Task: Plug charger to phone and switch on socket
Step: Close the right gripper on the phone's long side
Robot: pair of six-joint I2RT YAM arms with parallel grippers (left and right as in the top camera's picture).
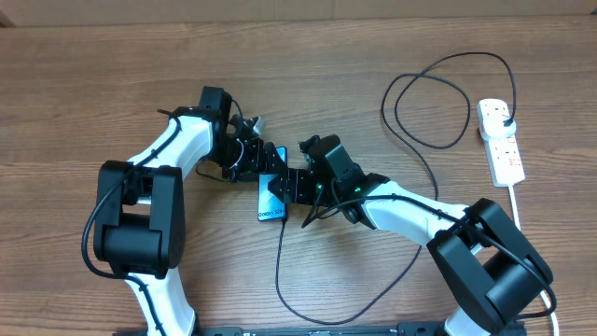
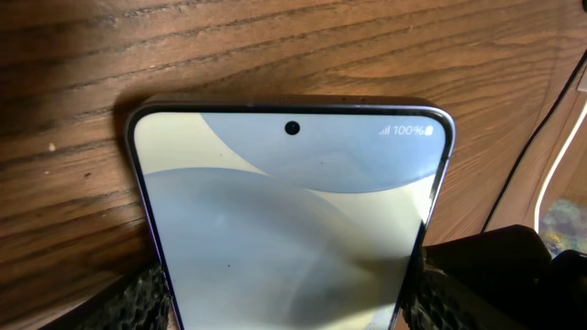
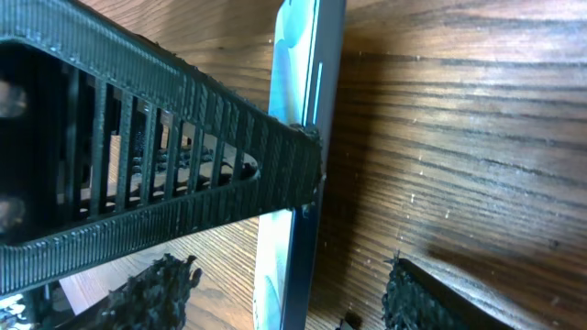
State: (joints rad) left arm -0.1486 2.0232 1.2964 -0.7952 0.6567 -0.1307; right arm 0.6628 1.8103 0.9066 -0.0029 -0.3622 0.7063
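Note:
The phone [image 1: 270, 198] lies mid-table with its light blue screen up. My left gripper [image 1: 250, 159] holds its far end. In the left wrist view the two pads press the side edges of the phone [image 2: 289, 211], so the left gripper [image 2: 289, 312] is shut on it. My right gripper [image 1: 294, 187] straddles the phone from the right. In the right wrist view the phone [image 3: 298, 183] is edge-on between the fingers of the right gripper [image 3: 293, 302], with a gap on each side. The charger [image 1: 278, 266] runs up to the phone's near end; its tip is hidden. The socket [image 1: 504, 149] lies far right.
The charger's white plug [image 1: 505, 119] sits in the socket's far end, and its cable loops across the right half of the table. A white cord [image 1: 516, 201] leaves the socket toward the front edge. A ribbed black finger [image 3: 165, 183] of the left gripper crosses the right wrist view.

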